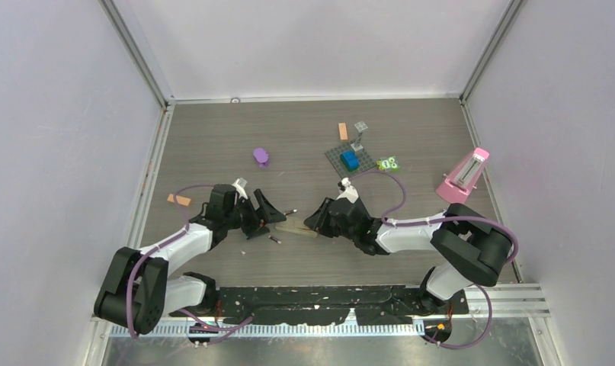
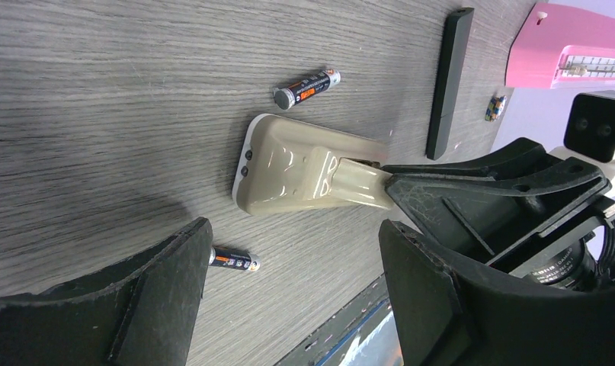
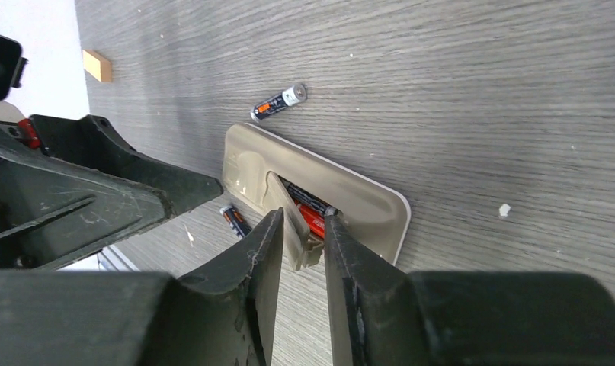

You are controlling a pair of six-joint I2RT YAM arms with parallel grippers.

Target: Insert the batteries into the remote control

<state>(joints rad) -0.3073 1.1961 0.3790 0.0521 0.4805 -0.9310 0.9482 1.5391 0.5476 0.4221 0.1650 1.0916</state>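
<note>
**Surface contents, one moment**

1. Remote control (image 1: 293,225): beige, lying back-up on the grey wood-grain surface (image 1: 213,137), near the middle, between the two tools. Its battery bay is open at the right end.
2. Battery cover (image 3: 295,225): a beige flap tilted up at an angle over the open bay.
3. Orange-red battery (image 3: 313,219): lies inside the bay. A dark cell sits beside it, mostly in plain view.
4. Far loose battery (image 1: 290,211): dark with an orange band and a silvery end. It lies flat just beyond the remote's far edge, not touching it.
5. Near loose battery (image 1: 275,239): same type, flat on the surface just off the remote's near-left corner, apart from it.
6. Right tool (image 3: 300,229): fingers pressed almost together, pinching the battery cover at the remote's right end.
7. Left tool (image 2: 293,232): fingers spread wide, holding nothing. It sits low over the surface just left of the remote, with the remote's left end facing the gap.
8. Pink metronome (image 1: 464,175): upright, at the right edge.
9. Grey baseplate (image 1: 338,160): far of the right tool, carrying a blue brick (image 1: 350,160).
10. Purple object (image 1: 261,157): far of the left tool, too small to identify.
11. Orange block (image 1: 179,200): by the left edge.
</note>
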